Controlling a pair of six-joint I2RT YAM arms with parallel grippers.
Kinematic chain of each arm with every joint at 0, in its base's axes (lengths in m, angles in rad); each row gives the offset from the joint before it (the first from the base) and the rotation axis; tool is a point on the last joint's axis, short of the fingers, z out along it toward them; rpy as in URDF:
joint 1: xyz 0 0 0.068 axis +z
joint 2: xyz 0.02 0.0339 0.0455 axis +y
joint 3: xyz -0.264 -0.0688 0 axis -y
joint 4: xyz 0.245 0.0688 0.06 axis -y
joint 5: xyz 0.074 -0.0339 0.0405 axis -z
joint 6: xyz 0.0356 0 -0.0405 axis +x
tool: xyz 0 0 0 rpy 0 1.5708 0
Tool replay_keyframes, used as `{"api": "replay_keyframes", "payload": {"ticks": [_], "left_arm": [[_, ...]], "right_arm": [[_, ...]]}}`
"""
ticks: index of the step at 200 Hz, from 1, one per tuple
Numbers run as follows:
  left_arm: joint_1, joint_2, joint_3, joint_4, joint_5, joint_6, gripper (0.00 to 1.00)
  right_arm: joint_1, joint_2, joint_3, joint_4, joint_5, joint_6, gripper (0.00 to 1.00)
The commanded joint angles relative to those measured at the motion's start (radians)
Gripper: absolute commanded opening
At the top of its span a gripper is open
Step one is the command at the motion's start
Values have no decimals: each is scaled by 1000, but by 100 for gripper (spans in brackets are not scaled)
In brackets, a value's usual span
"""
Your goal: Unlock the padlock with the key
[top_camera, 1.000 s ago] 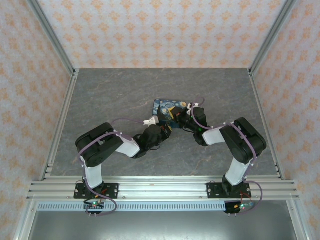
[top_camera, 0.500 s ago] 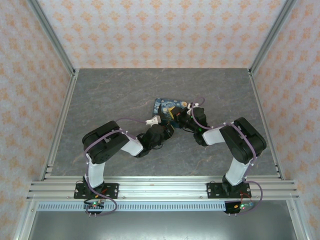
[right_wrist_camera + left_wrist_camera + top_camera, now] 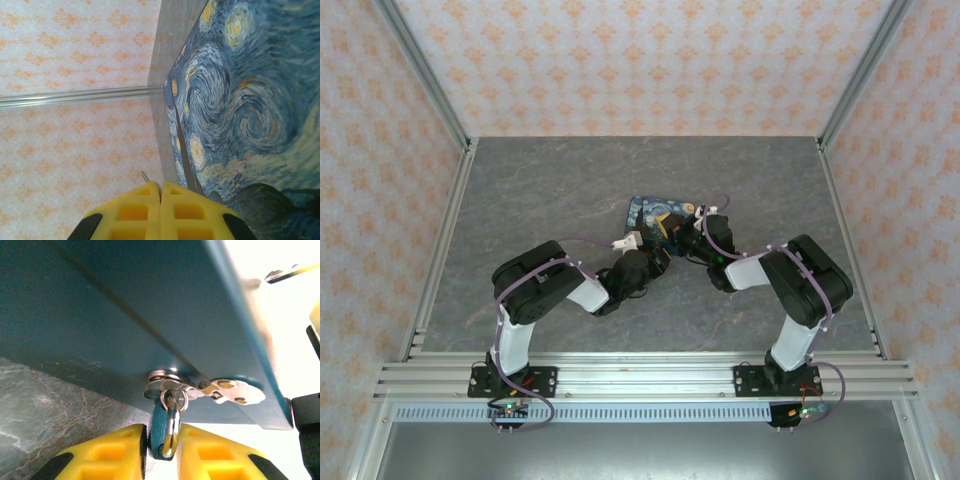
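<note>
- The table [image 3: 520,200] carries the Starry Night box [image 3: 655,213] at the centre of your top view.
- Your right tool [image 3: 161,192] is pressed together, bottom centre of its wrist view, beside the box.
- Your left tool [image 3: 161,440] stands slightly apart, bottom centre of its wrist view.
- The padlock [image 3: 158,432] hangs between its fingers, just under the box's teal edge, metal latch beside it.

Box [image 3: 662,217]: deep blue lid with yellow and pale blue swirls, dark patch at one corner; side plain teal.
Padlock [image 3: 157,432]: dark teal.
Ring [image 3: 175,425], Key [image 3: 231,391]: silver.
Left gripper [image 3: 162,432] fingers [image 3: 107,455]: yellow, black inner edge.
Right gripper [image 3: 160,192] fingers [image 3: 132,212]: yellow, black behind.
Table [image 3: 550,190]: grey, pale marble veins.
Walls [image 3: 640,60]: cream, repeating orange floral motif.
Arms [image 3: 582,292]: black with white links, purple cables.
Frame rails [image 3: 640,380]: silver.
</note>
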Motion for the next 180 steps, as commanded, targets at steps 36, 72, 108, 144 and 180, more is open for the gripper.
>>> {"api": "replay_keyframes", "payload": {"ticks": [36, 72, 108, 144, 180], "left_arm": [[1, 21, -1, 12, -91, -10, 23], [1, 30, 3, 10, -106, -19, 20], [1, 45, 17, 10, -109, -23, 14], [7, 47, 16, 14, -115, -37, 0], [19, 5, 3, -18, -64, -49, 0]], "right_arm": [[7, 32, -25, -50, 4, 14, 0], [7, 33, -25, -51, 3, 14, 0], [7, 34, -25, -54, 2, 13, 0], [7, 34, -22, -55, 0, 13, 0], [2, -31, -14, -113, -14, -12, 0]]}}
